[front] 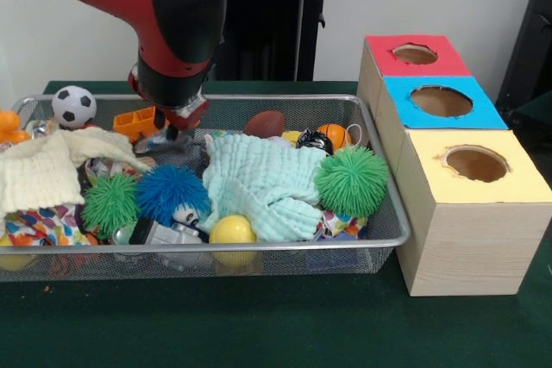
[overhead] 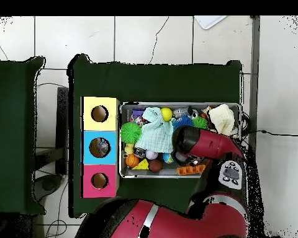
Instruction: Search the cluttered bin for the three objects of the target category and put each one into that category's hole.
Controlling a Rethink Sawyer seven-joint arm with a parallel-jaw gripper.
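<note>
The cluttered bin (front: 379, 239), a silver wire-mesh basket, also shows in the overhead view (overhead: 122, 139). It holds a soccer ball (front: 73, 105), an orange toy tray (front: 138, 122), a brown football (front: 265, 123), two green spiky balls (front: 351, 180) (front: 110, 202), a blue spiky ball (front: 172, 193), a yellow ball (front: 233, 230), a mint cloth (front: 259, 180) and a cream cloth (front: 52, 165). My gripper (front: 172, 133) reaches down into the bin's back part, just beside the orange tray. It is nearly closed. In the overhead view the arm covers it.
Three boxes stand in a row beside the bin, each with a round hole: red (front: 416, 54), blue (front: 442, 101) and yellow (front: 476, 164). In the overhead view something lies inside the blue hole (overhead: 100, 147). A small toy car (front: 164, 232) lies at the bin's front.
</note>
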